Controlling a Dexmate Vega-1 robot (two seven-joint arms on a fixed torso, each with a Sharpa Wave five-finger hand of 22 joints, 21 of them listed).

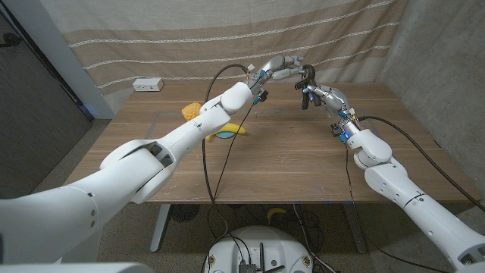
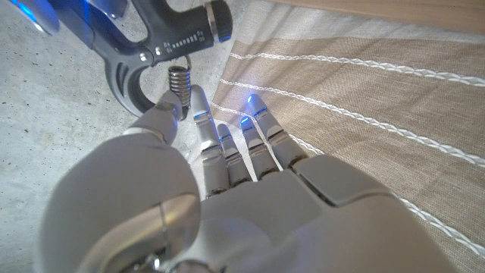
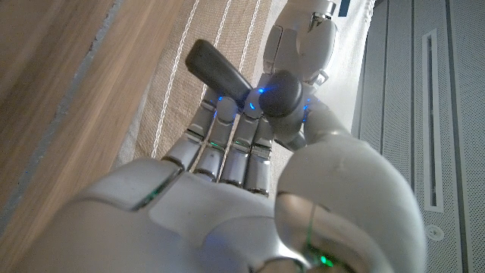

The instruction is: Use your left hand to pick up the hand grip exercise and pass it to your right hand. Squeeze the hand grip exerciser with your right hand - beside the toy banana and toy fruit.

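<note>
Nearest, on the wooden table (image 1: 303, 163): a toy banana (image 1: 236, 129) beside a yellow toy fruit (image 1: 190, 111), partly hidden behind the left arm. Farther back, raised above the table's far side: the hand grip exerciser (image 1: 306, 82), held up in the air between the two hands, well apart from the toys. Right hand (image 1: 317, 92) wrapped around one black handle, fingers (image 3: 227, 144) curled on it. Left hand (image 1: 286, 66) meeting it from the other side, fingers (image 2: 208, 133) extended, tips touching the spring end; firm hold or not, cannot tell. Beyond: a striped curtain (image 1: 227, 38) and a white power strip (image 1: 148, 84).
</note>
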